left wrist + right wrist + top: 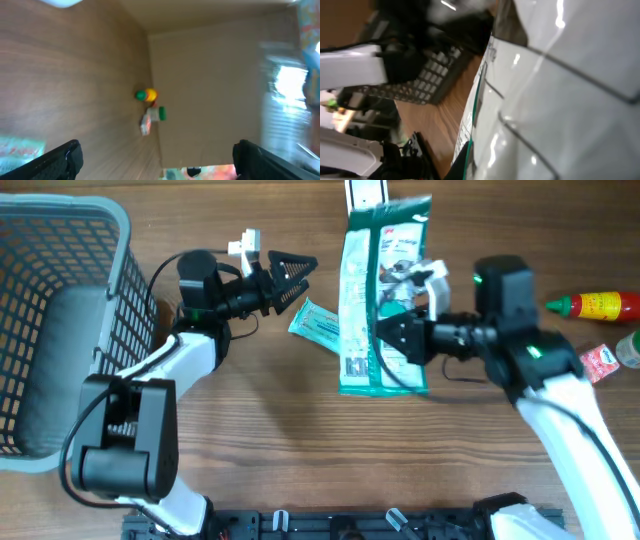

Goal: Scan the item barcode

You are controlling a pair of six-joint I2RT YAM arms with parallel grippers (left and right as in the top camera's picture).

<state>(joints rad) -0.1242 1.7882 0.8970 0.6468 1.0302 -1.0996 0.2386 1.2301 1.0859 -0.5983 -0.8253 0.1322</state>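
The item is a large green and white bag (385, 255) held up lengthwise above the table's middle, with a barcode label (353, 366) near its lower left corner. My right gripper (396, 333) is shut on the bag's green middle seam. In the right wrist view the bag's glossy white surface (560, 100) fills most of the picture. My left gripper (297, 276) hangs open just left of the bag, holding nothing. A small light-blue packet (318, 323) lies on the table right below it. The left wrist view is blurred and shows open fingers (60, 160) at the bottom corners.
A grey mesh basket (115, 240) stands at the far left. At the right edge are a red and yellow sauce bottle (597, 305), a small red packet (598, 362) and a green-topped container (630, 348). A white strip (365, 192) lies at the back, above the bag.
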